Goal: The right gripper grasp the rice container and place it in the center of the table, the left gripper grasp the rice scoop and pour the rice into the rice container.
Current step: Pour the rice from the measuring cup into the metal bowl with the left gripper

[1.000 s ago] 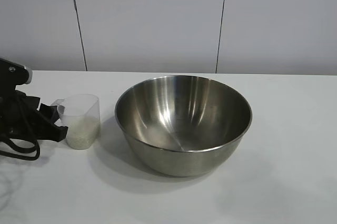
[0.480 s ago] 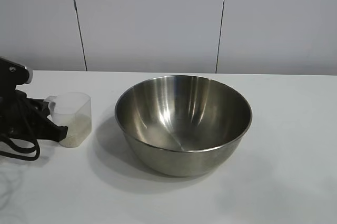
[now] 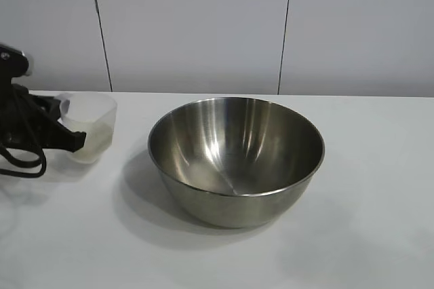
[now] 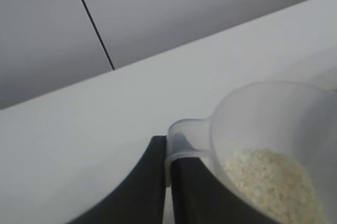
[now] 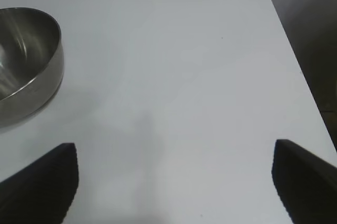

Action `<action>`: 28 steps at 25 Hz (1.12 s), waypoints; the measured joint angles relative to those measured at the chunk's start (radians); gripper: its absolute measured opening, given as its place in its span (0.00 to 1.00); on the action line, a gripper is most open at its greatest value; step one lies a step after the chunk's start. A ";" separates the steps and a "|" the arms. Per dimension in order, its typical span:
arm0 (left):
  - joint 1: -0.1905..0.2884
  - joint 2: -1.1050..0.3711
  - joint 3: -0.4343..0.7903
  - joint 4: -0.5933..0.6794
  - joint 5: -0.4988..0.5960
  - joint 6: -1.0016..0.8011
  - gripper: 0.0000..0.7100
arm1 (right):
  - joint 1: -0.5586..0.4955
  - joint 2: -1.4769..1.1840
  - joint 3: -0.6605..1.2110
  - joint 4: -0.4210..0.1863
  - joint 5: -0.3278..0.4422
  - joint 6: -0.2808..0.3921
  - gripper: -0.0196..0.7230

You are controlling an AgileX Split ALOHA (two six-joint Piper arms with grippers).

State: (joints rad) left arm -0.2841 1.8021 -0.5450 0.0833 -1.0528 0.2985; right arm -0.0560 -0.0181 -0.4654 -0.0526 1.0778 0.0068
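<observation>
1. The worktop is a plain white surface running the width of the exterior view, with a pale panelled wall behind it.
2. The rice container, a large shiny steel bowl, stands upright near the middle of the worktop. Nothing shows inside it. In the right wrist view part of it sits at the edge of the picture, well apart from that arm's fingers.
3. The left hand is at the left edge of the exterior view, on a black arm with a looped cable. Its fingers are closed on the small side handle of the rice scoop.
4. The right hand hangs over bare worktop near the right-hand corner, its two fingers spread wide and holding nothing.
5. The rice scoop, a small clear plastic cup, is held clear of the worktop, to the left of the rice container and apart from it. It looks roughly upright, slightly tipped.
6. The rice lies as a pale heap in the bottom of the rice scoop.
</observation>
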 joint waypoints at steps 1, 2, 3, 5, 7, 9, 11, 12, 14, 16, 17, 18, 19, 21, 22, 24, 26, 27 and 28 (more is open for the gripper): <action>0.000 -0.025 -0.022 0.037 0.042 0.000 0.02 | 0.000 0.000 0.000 0.000 0.000 0.000 0.96; -0.001 -0.048 -0.049 0.068 0.100 0.000 0.02 | 0.000 0.000 0.000 0.000 0.000 0.000 0.96; -0.006 -0.069 -0.075 0.102 0.164 0.000 0.02 | 0.000 0.000 0.000 0.000 0.000 0.000 0.96; -0.025 -0.098 -0.146 0.155 0.287 0.001 0.02 | 0.000 0.000 0.000 0.001 0.001 0.000 0.96; -0.062 -0.112 -0.222 0.201 0.424 0.001 0.02 | 0.000 0.000 0.000 0.003 0.000 0.000 0.96; -0.106 -0.114 -0.311 0.248 0.554 0.002 0.02 | 0.000 0.000 0.000 0.003 0.000 0.000 0.96; -0.158 -0.114 -0.388 0.281 0.686 0.006 0.02 | 0.000 0.000 0.000 0.003 0.000 0.000 0.96; -0.180 -0.114 -0.427 0.291 0.736 0.015 0.02 | 0.000 0.000 0.000 0.003 0.000 0.000 0.96; -0.229 -0.114 -0.492 0.296 0.836 0.052 0.02 | 0.000 0.000 0.000 0.003 0.000 0.000 0.96; -0.270 -0.114 -0.547 0.298 0.899 0.117 0.02 | 0.000 0.000 0.000 0.003 0.000 0.000 0.96; -0.291 -0.114 -0.562 0.299 0.919 0.148 0.02 | 0.000 0.000 0.000 0.004 0.000 0.000 0.96; -0.311 -0.114 -0.572 0.299 0.929 0.186 0.02 | 0.000 0.000 0.000 0.004 0.000 0.000 0.96; -0.325 -0.114 -0.577 0.299 0.934 0.224 0.02 | 0.000 0.000 0.000 0.004 0.000 0.000 0.96; -0.356 -0.107 -0.578 0.299 0.947 0.294 0.02 | 0.000 0.000 0.000 0.004 0.000 0.000 0.96; -0.367 -0.101 -0.578 0.299 0.948 0.329 0.02 | 0.000 0.000 0.000 0.004 0.000 0.000 0.96; -0.393 -0.074 -0.580 0.299 0.949 0.399 0.02 | 0.000 0.000 0.000 0.004 0.000 0.000 0.96; -0.412 -0.041 -0.586 0.299 0.950 0.483 0.02 | 0.000 0.000 0.000 0.004 0.000 0.000 0.96; -0.419 -0.023 -0.590 0.299 0.950 0.527 0.02 | 0.000 0.000 0.000 0.004 0.000 0.000 0.96; -0.425 -0.007 -0.593 0.299 0.950 0.564 0.02 | 0.000 0.000 0.000 0.004 0.000 0.000 0.96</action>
State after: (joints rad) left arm -0.7094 1.7956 -1.1378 0.3820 -0.1031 0.8629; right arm -0.0560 -0.0181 -0.4654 -0.0485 1.0780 0.0068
